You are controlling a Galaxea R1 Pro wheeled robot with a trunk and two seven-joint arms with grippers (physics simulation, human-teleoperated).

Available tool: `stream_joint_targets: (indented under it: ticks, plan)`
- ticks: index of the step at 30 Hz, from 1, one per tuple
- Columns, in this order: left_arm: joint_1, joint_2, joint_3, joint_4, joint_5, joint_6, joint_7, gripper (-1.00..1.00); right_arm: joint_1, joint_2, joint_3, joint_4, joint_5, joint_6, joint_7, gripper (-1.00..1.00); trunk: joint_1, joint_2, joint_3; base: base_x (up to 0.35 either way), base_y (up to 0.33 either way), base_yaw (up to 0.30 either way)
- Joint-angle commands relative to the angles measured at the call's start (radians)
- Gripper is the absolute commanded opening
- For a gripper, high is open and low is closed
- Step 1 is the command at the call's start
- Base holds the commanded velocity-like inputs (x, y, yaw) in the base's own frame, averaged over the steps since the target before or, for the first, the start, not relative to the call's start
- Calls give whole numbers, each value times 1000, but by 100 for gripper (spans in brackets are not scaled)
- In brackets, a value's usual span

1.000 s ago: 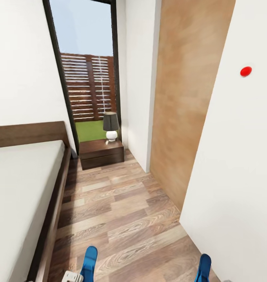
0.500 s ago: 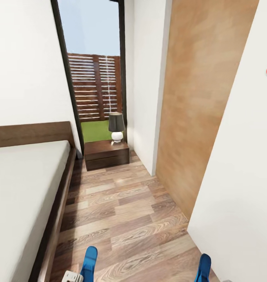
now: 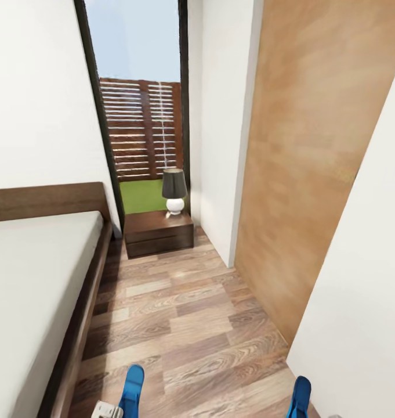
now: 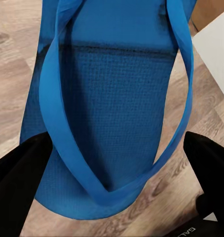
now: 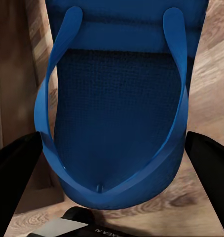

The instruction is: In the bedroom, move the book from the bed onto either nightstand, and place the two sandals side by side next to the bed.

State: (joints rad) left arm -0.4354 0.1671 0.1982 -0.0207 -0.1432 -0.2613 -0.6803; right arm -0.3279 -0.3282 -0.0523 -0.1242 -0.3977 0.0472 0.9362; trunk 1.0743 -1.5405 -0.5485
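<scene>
Each gripper holds one bright blue sandal above the wood-plank floor. In the head view the left sandal and the right sandal stick up at the bottom edge. My left gripper is shut on its sandal, with a black finger on either side of the sole. My right gripper is shut the same way on the other sandal. The bed lies to the left, with a bare pale mattress. A dark nightstand stands ahead by the headboard. The book is out of view.
A grey-shaded lamp stands on the nightstand, in front of a tall dark-framed window. A light wood panel and a white wall close in on the right. A strip of floor runs between the bed and the wall.
The whole head view has shifted: the nightstand and window sit slightly further right, and a red spot on the right wall has left the picture. Both sandals stay held.
</scene>
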Motion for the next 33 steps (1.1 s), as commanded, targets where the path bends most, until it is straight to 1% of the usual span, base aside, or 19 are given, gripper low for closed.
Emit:
stream_joint_targets:
  ticks: [1,7,33]
  plan:
    - [-1,0,9,1,-10,-5,-2,-100,0,0,-6,0,0,5,4,-100,1,0,-1,327,0,194]
    - [-1,0,9,1,-10,-5,-2,-100,0,0,-6,0,0,5,4,-100,1,0,-1,327,0,75]
    - [-1,0,9,1,-10,-5,-2,-100,0,0,-6,0,0,5,4,-100,1,0,-1,328,0,1]
